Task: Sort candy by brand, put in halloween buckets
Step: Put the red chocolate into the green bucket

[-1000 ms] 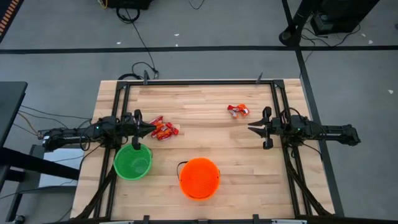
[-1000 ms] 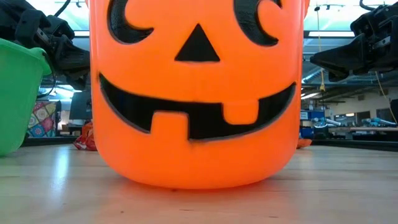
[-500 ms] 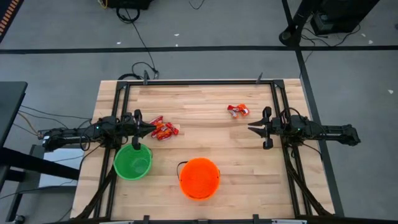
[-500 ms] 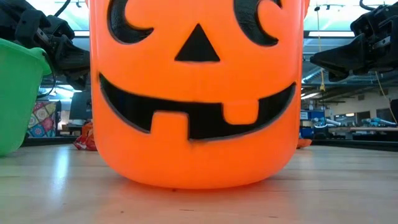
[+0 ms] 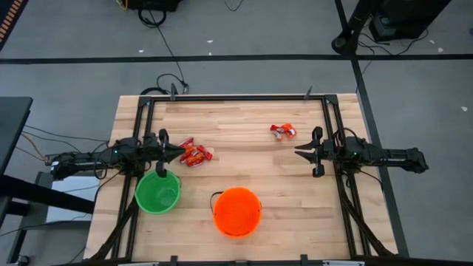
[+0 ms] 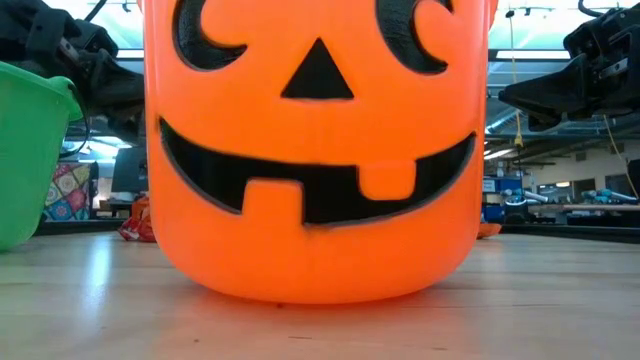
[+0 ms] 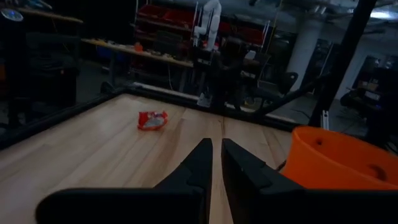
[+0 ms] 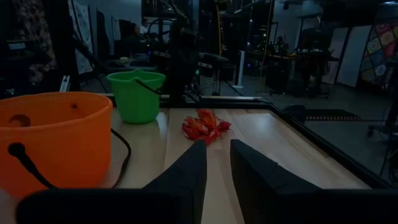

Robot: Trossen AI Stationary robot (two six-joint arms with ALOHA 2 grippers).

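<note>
A pile of red-wrapped candy [image 5: 194, 154] lies on the table's left half, also in the right wrist view [image 8: 202, 127]. A smaller orange-and-white clump [image 5: 282, 131] lies far right, and the left wrist view shows it too [image 7: 152, 119]. The green bucket [image 5: 157, 191] stands near left and the orange bucket [image 5: 236, 211] near centre, both on their bases. My left gripper [image 5: 177, 154] hovers level just left of the red pile, fingers almost together [image 7: 216, 155]. My right gripper [image 5: 297, 152] hovers level at the right, a small gap between its fingers [image 8: 217, 155]. Neither holds anything.
A black metal frame [image 5: 236, 97] runs along the table's far, left and right edges. In the low view the orange bucket's pumpkin face [image 6: 315, 150] fills the middle and the green bucket [image 6: 30, 150] sits at the left. Bare wood [image 5: 244, 159] lies between the red pile and the right gripper.
</note>
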